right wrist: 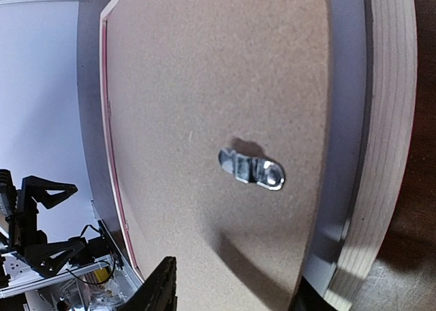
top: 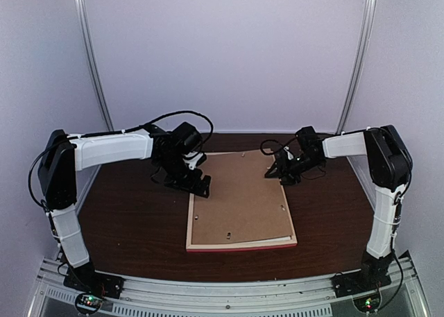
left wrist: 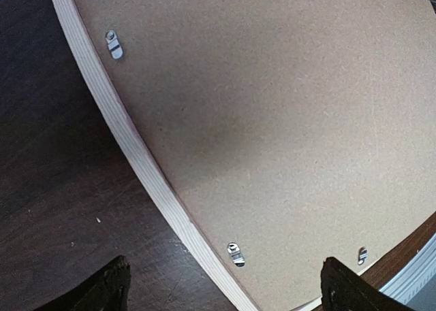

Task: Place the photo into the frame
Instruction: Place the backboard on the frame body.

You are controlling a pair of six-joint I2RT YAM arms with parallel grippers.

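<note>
Pink-railed, the frame (top: pixel 239 245) lay face down at the middle of the tabletop (top: pixel 132 220), pale wood back up, with a brown backing board (top: pixel 239 199) set in it. Farther back, the left claw (top: pixel 196 185) hung wide open and empty over the frame's left rail. At the right rail, the right claw (top: pixel 275 172) hovered by a metal tab (right wrist: pixel 252 169); it gripped nothing.
</note>
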